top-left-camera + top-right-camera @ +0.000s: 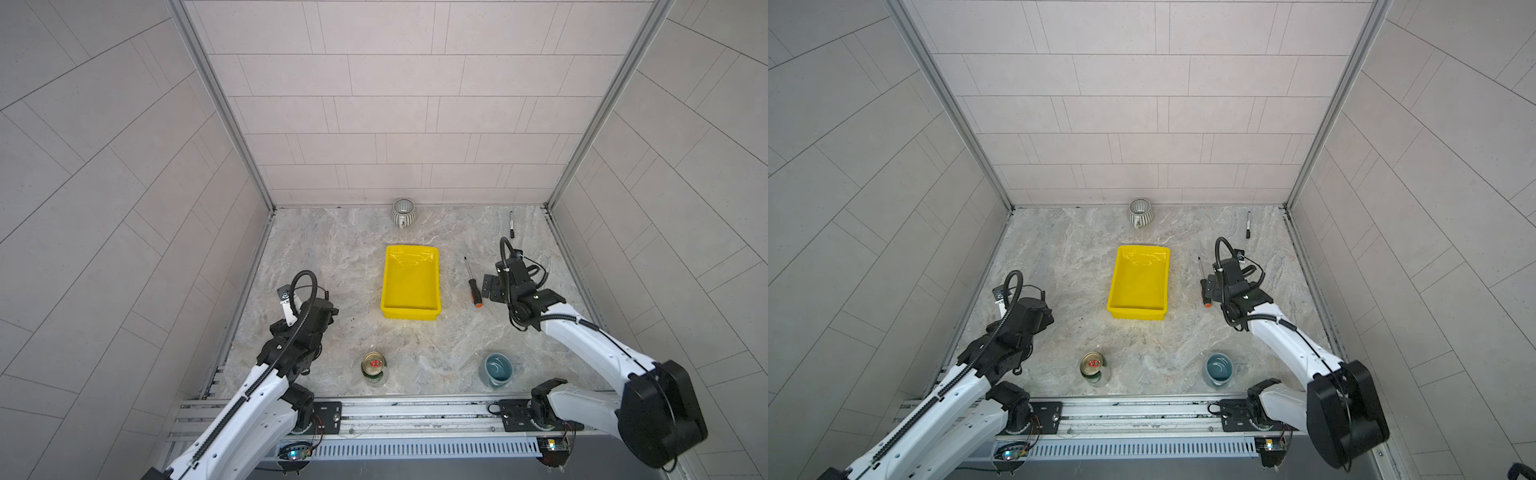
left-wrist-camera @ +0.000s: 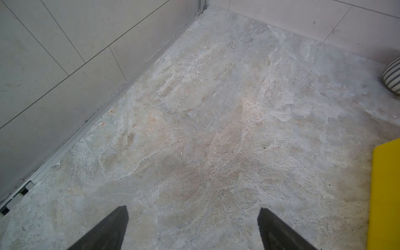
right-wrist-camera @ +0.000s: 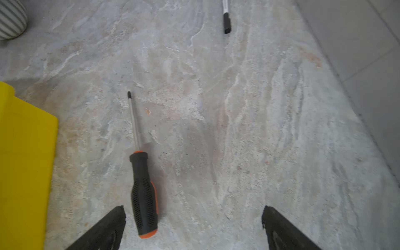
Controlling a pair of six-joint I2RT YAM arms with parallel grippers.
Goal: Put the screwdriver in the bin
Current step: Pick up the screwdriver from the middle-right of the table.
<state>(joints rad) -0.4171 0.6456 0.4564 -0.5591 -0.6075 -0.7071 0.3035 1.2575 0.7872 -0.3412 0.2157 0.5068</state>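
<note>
Twice from high above the near edge, looking steeply down over the whole marbled grey stone tabletop [image 1: 332, 257]. From each wrist, low and close, facing forward; shared: shallow bright yellow plastic bin [image 2: 385, 194], striped grey cup [image 3: 10, 19].

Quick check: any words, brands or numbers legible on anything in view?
No text can be read.
On the can: red mark on its lid, too small to read.
On the marker: white label, blurred.
On the screwdriver and bin: no markings visible.
</note>
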